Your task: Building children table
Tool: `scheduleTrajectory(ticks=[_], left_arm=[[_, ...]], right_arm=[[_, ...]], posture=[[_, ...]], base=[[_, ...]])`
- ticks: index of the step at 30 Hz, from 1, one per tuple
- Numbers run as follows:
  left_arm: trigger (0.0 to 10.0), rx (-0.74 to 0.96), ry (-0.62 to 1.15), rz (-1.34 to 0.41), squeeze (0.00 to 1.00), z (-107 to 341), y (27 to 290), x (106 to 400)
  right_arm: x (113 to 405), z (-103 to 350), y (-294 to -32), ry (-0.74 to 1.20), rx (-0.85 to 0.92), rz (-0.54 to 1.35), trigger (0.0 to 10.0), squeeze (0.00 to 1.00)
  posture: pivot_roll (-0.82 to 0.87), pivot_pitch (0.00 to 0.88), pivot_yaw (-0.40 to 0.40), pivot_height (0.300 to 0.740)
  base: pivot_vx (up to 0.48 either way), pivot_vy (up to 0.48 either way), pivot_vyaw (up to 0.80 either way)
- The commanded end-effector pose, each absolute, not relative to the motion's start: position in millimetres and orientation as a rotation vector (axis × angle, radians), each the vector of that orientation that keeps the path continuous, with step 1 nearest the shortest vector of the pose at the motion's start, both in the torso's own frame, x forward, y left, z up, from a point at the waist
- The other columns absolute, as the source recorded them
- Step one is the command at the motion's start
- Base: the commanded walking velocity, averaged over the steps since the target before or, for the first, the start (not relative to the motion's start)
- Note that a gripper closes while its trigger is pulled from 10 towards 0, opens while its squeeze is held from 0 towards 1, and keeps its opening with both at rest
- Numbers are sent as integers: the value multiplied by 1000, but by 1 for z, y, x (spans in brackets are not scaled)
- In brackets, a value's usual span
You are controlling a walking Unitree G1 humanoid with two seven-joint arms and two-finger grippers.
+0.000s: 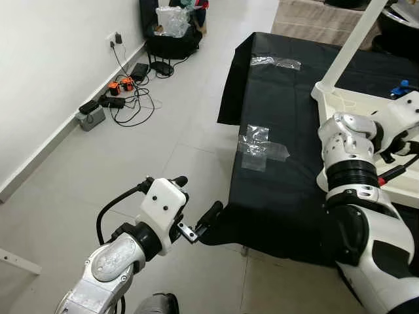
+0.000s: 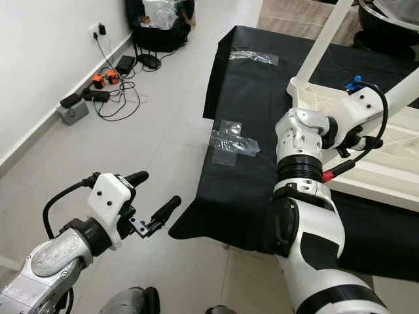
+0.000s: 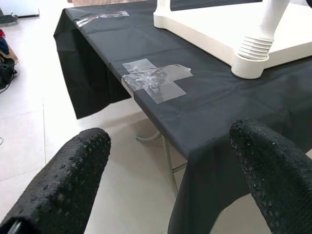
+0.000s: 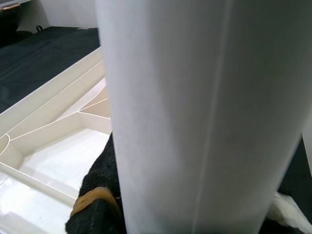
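**Mia:** Where is the little table?

**Ben:** The white plastic table top (image 2: 386, 163) lies upside down on the black cloth-covered work table (image 1: 281, 131), out at about two o'clock. Upside down is smart, I think, so the legs can go in from above. One white round table leg (image 1: 350, 39) already stands up from its far corner, at about one o'clock.

**Mia:** What is the right gripper (image 4: 105, 200) doing?

**Ben:** It is over the table top. Its wrist camera looks right at a fat white plastic leg (image 4: 204, 117), very close, with a black finger pressed against it. So I think the gripper is holding that leg tight, to stand it in its hole.

**Mia:** And the left gripper (image 1: 196, 208)?

**Ben:** It floats over the pale tiled floor (image 1: 131, 163) at about seven o'clock, just off the cloth's corner. Its two black fingers (image 3: 68, 185) are spread wide with nothing between them. I guess it waits its turn.

**Mia:** What's that shiny patch?

**Ben:** Clear sticky tape (image 1: 260, 149). It likely keeps the cloth from sliding.
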State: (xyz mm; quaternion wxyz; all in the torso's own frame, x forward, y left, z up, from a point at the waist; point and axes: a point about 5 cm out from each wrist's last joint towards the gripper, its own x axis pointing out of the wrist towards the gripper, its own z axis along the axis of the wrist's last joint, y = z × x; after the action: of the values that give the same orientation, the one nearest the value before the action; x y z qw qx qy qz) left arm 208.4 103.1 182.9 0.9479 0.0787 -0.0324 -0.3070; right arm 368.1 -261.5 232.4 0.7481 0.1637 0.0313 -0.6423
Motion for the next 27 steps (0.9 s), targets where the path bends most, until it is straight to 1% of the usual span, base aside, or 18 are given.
scheduleTrajectory(ticks=[1, 2, 3, 4, 5, 7, 8, 9, 10, 11, 12, 14, 16, 18, 19, 20, 25, 27], left_arm=[[10000, 163, -55, -632, 0, 180, 103, 208], [10000, 164, -57, -629, 0, 180, 103, 208], [10000, 164, -57, -629, 0, 180, 103, 208], [10000, 165, -57, -626, 0, 180, 104, 208], [10000, 165, -57, -626, 0, 180, 104, 208], [10000, 166, -60, -619, 0, 180, 104, 209], [10000, 166, -60, -619, 0, 180, 104, 209], [10000, 166, -60, -618, 0, 180, 104, 209], [10000, 166, -60, -618, 0, 180, 104, 209], [10000, 166, -61, -617, 0, 180, 104, 209], [10000, 166, -61, -617, 0, 180, 104, 209], [10000, 165, -63, -615, 0, 181, 104, 210], [10000, 165, -64, -614, 0, 181, 104, 210], [10000, 166, -66, -611, 0, 181, 104, 210], [10000, 166, -66, -611, 0, 181, 104, 210], [10000, 166, -67, -609, 0, 181, 105, 210], [10000, 168, -67, -609, 0, 181, 105, 210], [10000, 169, -68, -608, 0, 181, 105, 210]], right_arm=[[362, 182, -255, 270, 273, -1409, 10000, 0], [366, 192, -251, 194, 217, -1372, 10000, 0], [366, 192, -251, 194, 217, -1372, 10000, 0], [369, 202, -246, 129, 167, -1338, 10000, 0], [369, 202, -246, 129, 167, -1338, 10000, 0], [377, 221, -228, -18, 22, -1242, 10000, 0], [377, 221, -228, -18, 22, -1242, 10000, 0], [378, 225, -222, -48, -10, -1216, 10000, 0], [378, 225, -222, -48, -10, -1216, 10000, 0], [380, 225, -213, -76, -51, -1175, 10000, 0], [380, 225, -213, -76, -51, -1175, 10000, 0], [381, 211, -202, -14, -40, -1119, 10000, 0], [381, 203, -200, 27, -29, -1107, 10000, 0], [380, 189, -202, 113, 46, -1090, 10000, 0], [380, 189, -202, 113, 46, -1090, 10000, 0], [380, 181, -205, 170, 101, -1068, 10000, 0], [380, 171, -206, 247, 179, -1035, 10000, 0], [382, 164, -202, 315, 244, -961, 10000, 0]], posture=[[107, 173, -50, 740], [108, 173, -51, 740], [108, 173, -51, 740], [108, 173, -51, 740], [108, 173, -51, 740], [108, 173, -51, 740], [108, 173, -51, 740], [108, 173, -51, 740], [108, 173, -51, 740], [103, 171, -54, 740], [103, 171, -54, 740], [100, 170, -55, 740], [104, 170, -58, 740], [105, 170, -58, 740], [105, 170, -58, 740], [102, 170, -57, 740], [102, 170, -57, 740], [101, 171, -59, 740]], base=[[0, 0, 0], [0, 0, 0], [0, 0, 0], [0, 0, 0], [0, 0, 0], [0, 0, 0], [0, 0, 0], [0, 0, 0], [0, 0, 0], [0, 0, 0], [0, 0, 0], [0, 0, 0], [0, 0, 0], [0, 0, 0], [0, 0, 0], [0, 0, 0], [0, 0, 0], [0, 0, 0]])
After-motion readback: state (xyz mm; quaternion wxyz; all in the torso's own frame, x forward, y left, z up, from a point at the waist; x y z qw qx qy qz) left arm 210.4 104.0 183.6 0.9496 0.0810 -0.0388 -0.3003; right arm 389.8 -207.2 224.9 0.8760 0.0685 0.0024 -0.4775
